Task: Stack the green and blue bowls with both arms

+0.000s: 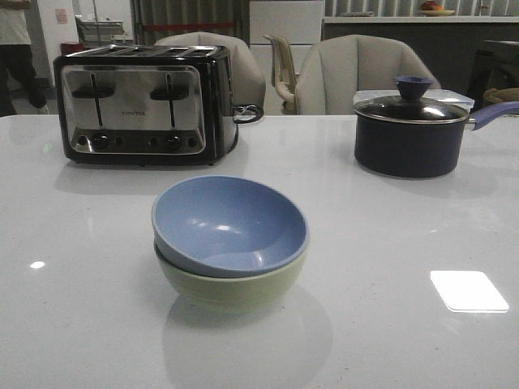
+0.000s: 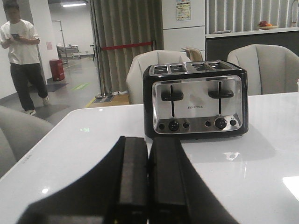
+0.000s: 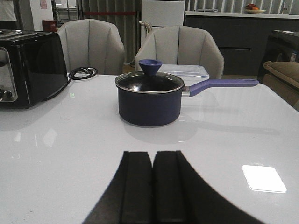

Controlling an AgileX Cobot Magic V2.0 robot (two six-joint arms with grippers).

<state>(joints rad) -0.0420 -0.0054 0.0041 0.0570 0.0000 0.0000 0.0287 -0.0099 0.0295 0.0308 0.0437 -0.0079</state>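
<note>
The dusty grey-blue bowl (image 1: 229, 226) sits nested inside the pale sage green bowl (image 1: 233, 288) at the middle of the white table (image 1: 81, 308) in the front view, slightly tilted. Neither arm shows in the front view. My left gripper (image 2: 148, 142) is shut and empty above the table, facing the toaster. My right gripper (image 3: 153, 155) is shut and empty above the table, facing the saucepan. The bowls show in neither wrist view.
A chrome and black toaster (image 1: 142, 103) stands at the back left, also in the left wrist view (image 2: 196, 99). A dark navy lidded saucepan (image 1: 413, 130) stands at the back right, also in the right wrist view (image 3: 149, 99). Grey chairs stand behind the table.
</note>
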